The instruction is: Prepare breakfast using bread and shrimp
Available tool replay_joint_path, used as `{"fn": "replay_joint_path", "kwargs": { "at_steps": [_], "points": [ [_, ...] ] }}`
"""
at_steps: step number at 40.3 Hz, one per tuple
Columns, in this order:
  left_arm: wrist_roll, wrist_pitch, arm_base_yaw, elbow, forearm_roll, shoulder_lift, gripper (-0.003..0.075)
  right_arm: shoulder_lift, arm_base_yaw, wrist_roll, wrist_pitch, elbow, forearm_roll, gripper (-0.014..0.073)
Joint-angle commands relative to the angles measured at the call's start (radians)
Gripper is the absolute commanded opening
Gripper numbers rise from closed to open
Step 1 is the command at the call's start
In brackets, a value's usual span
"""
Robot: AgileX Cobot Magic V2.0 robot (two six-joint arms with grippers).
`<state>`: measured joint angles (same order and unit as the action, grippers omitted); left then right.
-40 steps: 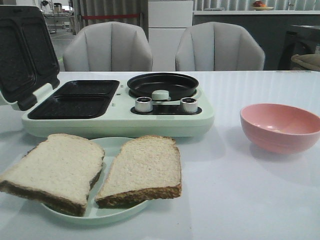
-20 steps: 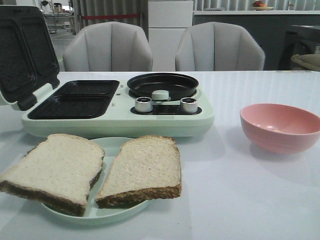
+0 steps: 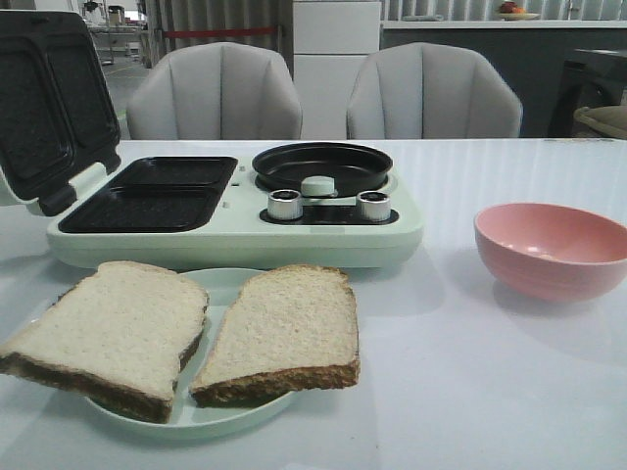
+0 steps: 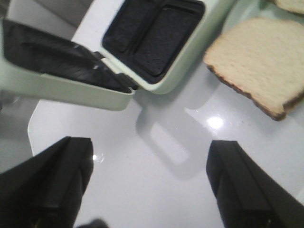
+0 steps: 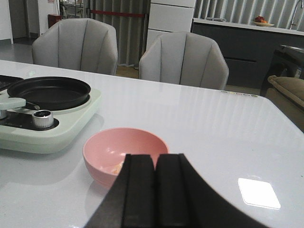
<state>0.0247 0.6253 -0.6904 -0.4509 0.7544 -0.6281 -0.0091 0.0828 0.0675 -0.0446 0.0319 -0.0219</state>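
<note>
Front view: two bread slices (image 3: pixel 186 333) lying side by side on pale green plate (image 3: pixel 227 416), just in front of breakfast maker (image 3: pixel 235 211) with lid standing open. Pink bowl (image 3: pixel 551 250) sitting to right, shrimp (image 5: pixel 117 168) showing as pale bit inside. Left gripper (image 4: pixel 149 183) hanging wide apart over table (image 3: pixel 470 382). Right gripper (image 5: pixel 155 190) hovering near bowl, fingers pressed together, holding nothing.

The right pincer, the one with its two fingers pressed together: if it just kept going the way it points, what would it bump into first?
Most likely the pink bowl, directly ahead of the shut right pincer, though depth is hard to judge.
</note>
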Motion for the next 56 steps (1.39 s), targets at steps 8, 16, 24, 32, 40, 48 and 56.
{"fn": "replay_joint_path", "kwargs": {
  "at_steps": [8, 16, 24, 32, 40, 48, 56],
  "points": [
    [-0.008, 0.023, -0.217, -0.028, 0.198, -0.319, 0.0555, -0.020, 0.000, 0.003, 0.087, -0.006, 0.005, -0.0034],
    [-0.015, 0.006, -0.215, -0.028, 0.275, -0.535, 0.0555, -0.020, 0.000, 0.003, 0.087, -0.006, 0.005, -0.0034],
    [-0.088, -0.029, -0.215, -0.044, 0.365, -0.647, 0.0555, -0.020, 0.000, 0.003, 0.087, -0.006, 0.005, -0.0034],
    [-0.103, -0.029, -0.215, -0.067, 0.406, -0.722, 0.0555, -0.020, 0.000, 0.003, 0.087, -0.006, 0.005, -0.0034],
    [-0.118, -0.029, -0.215, -0.089, 0.459, -0.797, 0.0555, -0.020, 0.000, 0.003, 0.087, -0.006, 0.005, -0.0034],
    [-0.120, -0.027, -0.183, -0.134, 0.493, -0.882, 0.0555, -0.020, 0.000, 0.003, 0.087, -0.006, 0.005, -0.0034],
    [-0.120, 0.000, -0.167, -0.154, 0.531, -0.924, 0.0449, -0.020, 0.000, 0.003, 0.087, -0.006, 0.005, -0.0034]
  ]
}}
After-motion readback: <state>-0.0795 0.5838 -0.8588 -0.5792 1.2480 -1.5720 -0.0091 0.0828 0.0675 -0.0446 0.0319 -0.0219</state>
